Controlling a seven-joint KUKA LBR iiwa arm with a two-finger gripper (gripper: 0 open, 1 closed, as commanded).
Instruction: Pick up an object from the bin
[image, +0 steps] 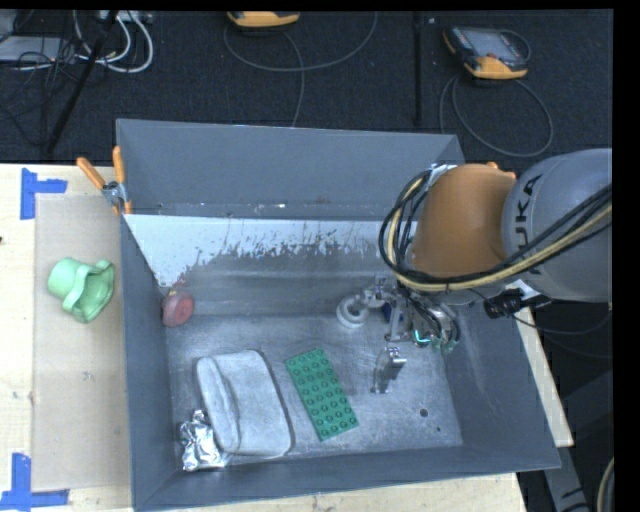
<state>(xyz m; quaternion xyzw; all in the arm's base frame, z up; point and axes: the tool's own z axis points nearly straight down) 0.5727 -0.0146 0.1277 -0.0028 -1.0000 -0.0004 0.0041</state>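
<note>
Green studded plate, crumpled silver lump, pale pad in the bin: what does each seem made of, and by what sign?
Green studded plate: likely hard moulded plastic, matte; even rows of studs. Crumpled silver lump: probably metal foil; shiny, with sharp creases. Pale pad: seems soft fabric or foam, dull; rounded, folded edges, though which of the two is unclear.

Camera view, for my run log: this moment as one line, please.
claw | over bare bin floor | green studded plate lies flat to its left | grey pad further left
</note>
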